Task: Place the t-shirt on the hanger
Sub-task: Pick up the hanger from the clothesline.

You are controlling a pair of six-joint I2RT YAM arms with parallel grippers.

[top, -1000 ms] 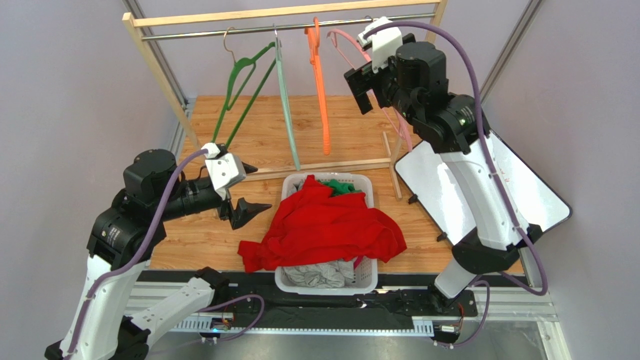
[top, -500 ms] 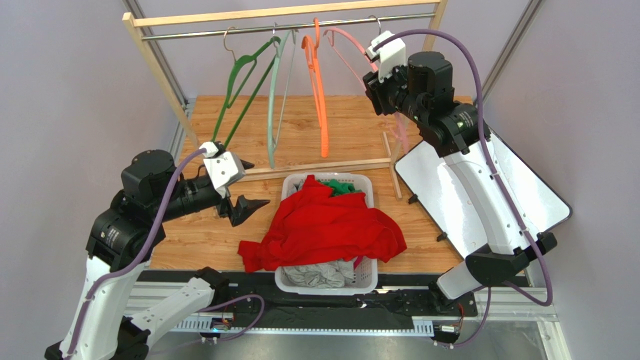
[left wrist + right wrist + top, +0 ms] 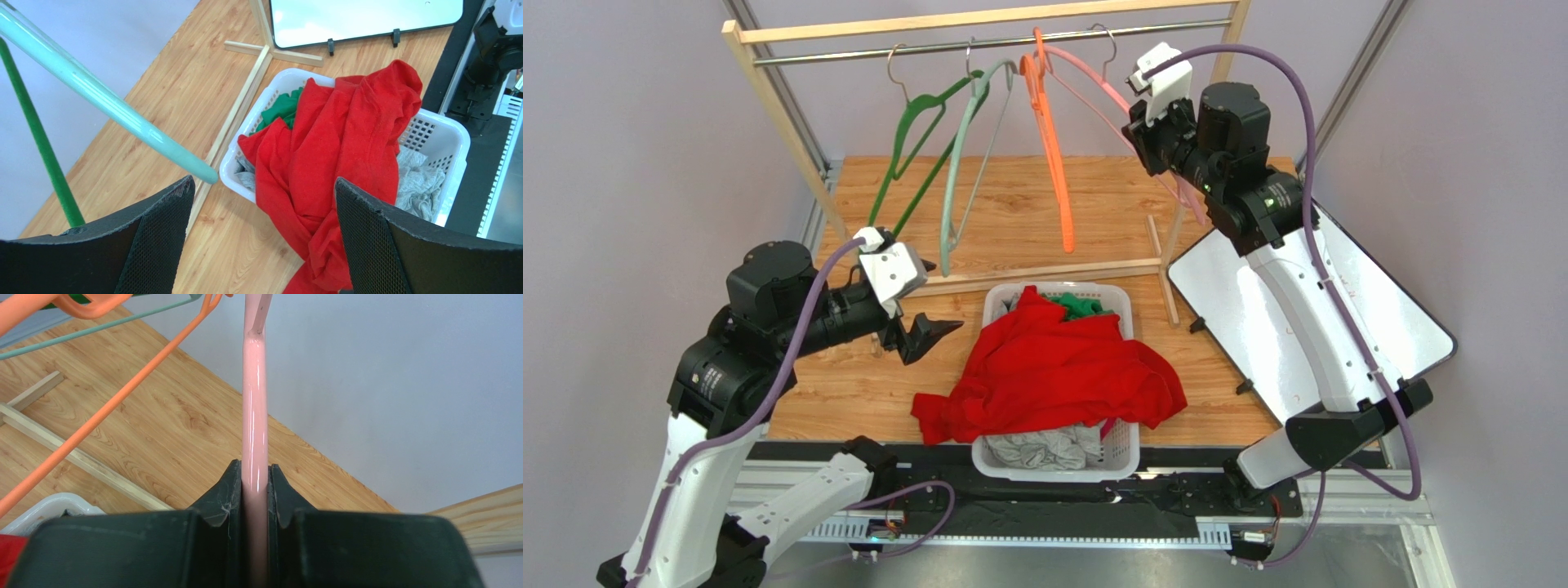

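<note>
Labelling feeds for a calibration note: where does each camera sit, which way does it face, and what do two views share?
Top external: above and behind the bases, looking down on the rack, basket, left arm and right arm.
Left wrist: on the left arm, looking down through the open left gripper at the t-shirt over the basket.
Right wrist: on the right arm, looking along the right gripper, shut on the hanger.
Shared: top external and left wrist both show t-shirt and basket.
</note>
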